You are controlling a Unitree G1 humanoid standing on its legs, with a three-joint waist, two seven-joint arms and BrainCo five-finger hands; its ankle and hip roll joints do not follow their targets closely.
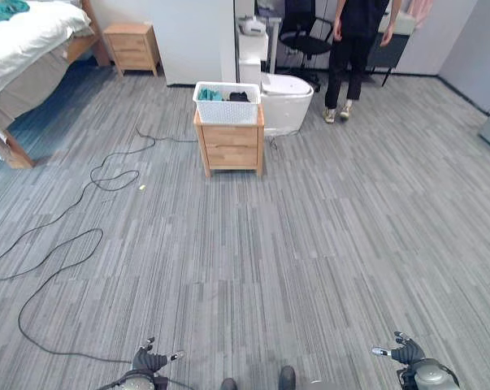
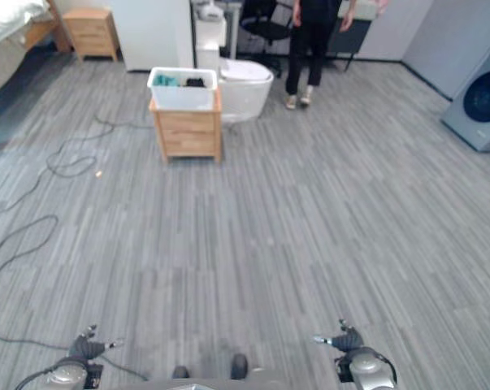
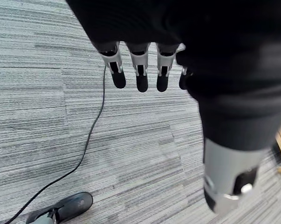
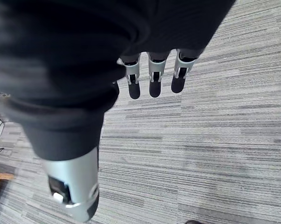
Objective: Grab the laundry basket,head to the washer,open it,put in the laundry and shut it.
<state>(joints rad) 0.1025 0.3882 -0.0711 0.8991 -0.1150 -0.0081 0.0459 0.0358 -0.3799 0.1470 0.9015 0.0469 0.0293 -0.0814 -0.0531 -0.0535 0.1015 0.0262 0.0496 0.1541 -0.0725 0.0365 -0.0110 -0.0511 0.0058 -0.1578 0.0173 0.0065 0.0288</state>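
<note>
A white laundry basket (image 1: 227,104) with teal and dark clothes inside stands on a small wooden nightstand (image 1: 230,146) well ahead of me across the floor. The washer (image 2: 479,97), grey with a dark round door, stands at the far right wall. My left hand (image 1: 150,360) hangs low at the lower left, fingers (image 3: 140,74) straight and holding nothing. My right hand (image 1: 407,352) hangs low at the lower right, its fingers (image 4: 154,77) also straight over bare floor. Both hands are far from the basket.
A person (image 1: 350,49) stands behind the basket near an office chair (image 1: 303,28). A white round appliance (image 1: 285,99) sits right of the nightstand. A bed (image 1: 25,49) and a second nightstand (image 1: 131,46) are at the far left. A black cable (image 1: 106,175) loops on the floor to the left.
</note>
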